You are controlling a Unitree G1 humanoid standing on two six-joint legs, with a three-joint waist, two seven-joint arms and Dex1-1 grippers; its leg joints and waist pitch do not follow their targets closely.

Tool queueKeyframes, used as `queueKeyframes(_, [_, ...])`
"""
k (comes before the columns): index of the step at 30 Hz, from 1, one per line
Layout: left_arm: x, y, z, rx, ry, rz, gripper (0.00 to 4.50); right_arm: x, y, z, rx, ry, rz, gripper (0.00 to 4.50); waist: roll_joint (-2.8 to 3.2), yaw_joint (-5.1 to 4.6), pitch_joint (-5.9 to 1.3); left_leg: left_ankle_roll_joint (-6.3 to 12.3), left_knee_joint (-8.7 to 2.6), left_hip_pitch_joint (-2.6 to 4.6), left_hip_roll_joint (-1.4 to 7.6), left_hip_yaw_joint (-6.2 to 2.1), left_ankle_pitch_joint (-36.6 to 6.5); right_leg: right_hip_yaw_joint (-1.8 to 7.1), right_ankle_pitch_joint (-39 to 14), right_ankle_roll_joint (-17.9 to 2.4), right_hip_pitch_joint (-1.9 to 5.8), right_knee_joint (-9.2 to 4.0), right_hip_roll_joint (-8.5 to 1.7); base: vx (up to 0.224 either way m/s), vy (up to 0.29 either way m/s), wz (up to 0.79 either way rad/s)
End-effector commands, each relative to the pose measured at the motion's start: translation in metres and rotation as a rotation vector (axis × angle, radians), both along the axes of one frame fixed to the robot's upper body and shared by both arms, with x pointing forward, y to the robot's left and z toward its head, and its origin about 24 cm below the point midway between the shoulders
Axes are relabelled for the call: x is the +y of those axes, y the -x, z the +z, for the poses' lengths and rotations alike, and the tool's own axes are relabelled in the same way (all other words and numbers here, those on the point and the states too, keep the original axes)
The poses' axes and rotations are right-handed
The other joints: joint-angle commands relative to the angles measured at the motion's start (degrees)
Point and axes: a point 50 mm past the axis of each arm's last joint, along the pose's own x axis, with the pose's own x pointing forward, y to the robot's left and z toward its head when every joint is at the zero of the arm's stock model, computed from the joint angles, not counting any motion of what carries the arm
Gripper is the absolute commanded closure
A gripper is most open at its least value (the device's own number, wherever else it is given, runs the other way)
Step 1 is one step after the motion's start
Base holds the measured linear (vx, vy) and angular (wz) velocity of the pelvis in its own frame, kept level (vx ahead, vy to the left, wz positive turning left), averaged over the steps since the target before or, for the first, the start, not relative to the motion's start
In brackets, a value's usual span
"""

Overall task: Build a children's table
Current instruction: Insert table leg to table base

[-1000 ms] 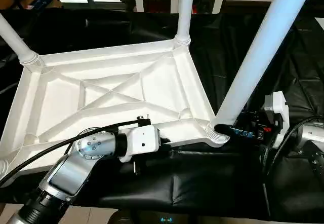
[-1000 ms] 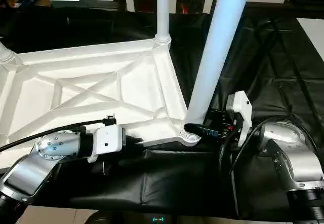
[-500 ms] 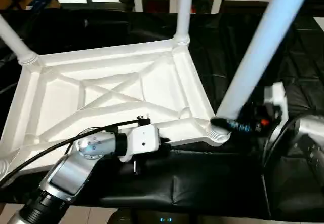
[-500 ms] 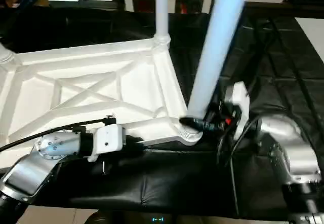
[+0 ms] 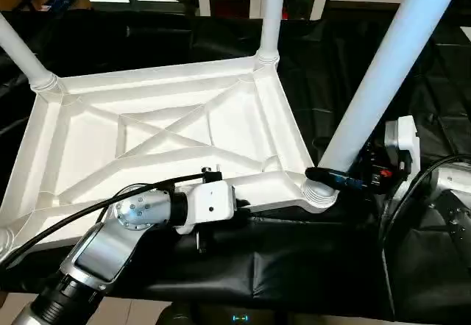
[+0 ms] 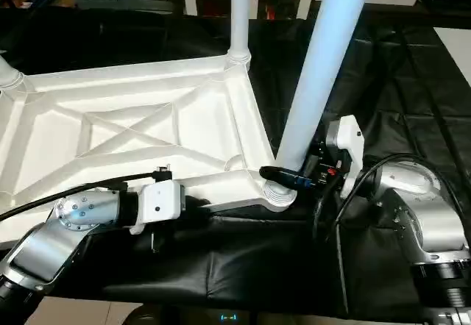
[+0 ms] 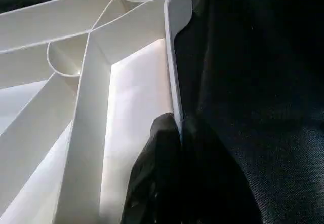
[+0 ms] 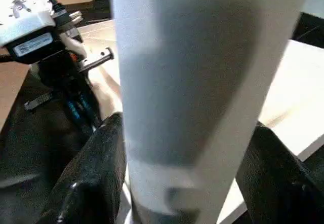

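1. The children's table (image 5: 169, 141) is lying upside down on the black-draped work table (image 5: 309, 259), its X-ribbed underside facing up, with white tube legs standing in its corner sockets

2. The left gripper (image 7: 174, 148) is pinching the thin near rim of the tabletop between its closed black fingers (image 7: 157, 168), one inside the rim and one outside, so it is steadying that edge

3. The right gripper (image 8: 182, 148) is straddling the near-right leg (image 5: 383, 75) just above its socket (image 5: 321, 195); the fingers are touching both sides of the tube in the right wrist view, so the jaws are looking closed on it

4. That leg is leaning away from upright in the head views, so I judge it is sitting in the socket but perhaps not fully home

5. The moulded plastic is looking light and fairly stiff thanks to the ribs, though the thin rim is probably flexing a little under a pinch

6. The tube is looking smooth and glossy, so it is likely slipping through rubber pads unless they are squeezing firmly; being hollow, it is probably tolerating a firm hold without harm

7. The best hold for pressing a leg in is seeming to be low on the tube, near the socket, where the long lever is working least against the wrist; for the top, the rim near a rib junction is offering the stiffest bite
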Motion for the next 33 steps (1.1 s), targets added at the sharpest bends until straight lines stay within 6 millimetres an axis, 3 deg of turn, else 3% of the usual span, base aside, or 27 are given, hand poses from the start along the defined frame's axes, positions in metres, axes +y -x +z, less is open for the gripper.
queueKeyframes(1, [0.004, 0.005, -0.024, 0.098, -0.04, 0.022, 4.5, -0.002, 0.003, -0.002, 0.012, 0.024, 0.016, 1.53, -1.43, 0.06, -2.75, 8.46, -2.89, 0.38, 0.59, 0.22, -8.2, 0.68, -7.4, -15.5, 2.62, -3.43, -0.88, 0.0, 0.0, 0.0])
queueKeyframes(13, [0.005, 0.004, -0.024, 0.097, -0.045, 0.018, 4.5, -0.004, -0.001, 0.002, 0.0, 0.025, 0.005, 2.6, -1.33, 0.17, -2.85, 8.19, -2.89, 0.38, 0.58, 0.22, -8.1, 0.68, -7.4, -15.6, 2.63, -3.43, -0.86, 0.0, 0.0, 0.0])
queueKeyframes(24, [0.005, 0.005, -0.024, 0.101, -0.043, 0.017, 4.5, -0.007, -0.002, 0.002, 0.029, 0.002, -0.026, 2.64, -1.27, 0.46, -2.68, 8.1, -2.94, 0.46, 0.6, 0.26, -8.3, 0.71, -7.1, -15.6, 2.56, -3.44, -0.79, 0.0, 0.0, 0.0])
queueKeyframes(33, [0.005, 0.007, -0.024, 0.104, -0.042, 0.016, 4.5, -0.009, -0.009, 0.007, 0.064, -0.113, -0.123, 2.64, -1.58, 0.31, -2.28, 6.31, -3.35, 0.35, 0.57, 0.1, -11.1, 0.82, -13.3, -13.3, 2.24, -4.07, -0.9, 0.0, 0.0, 0.0])
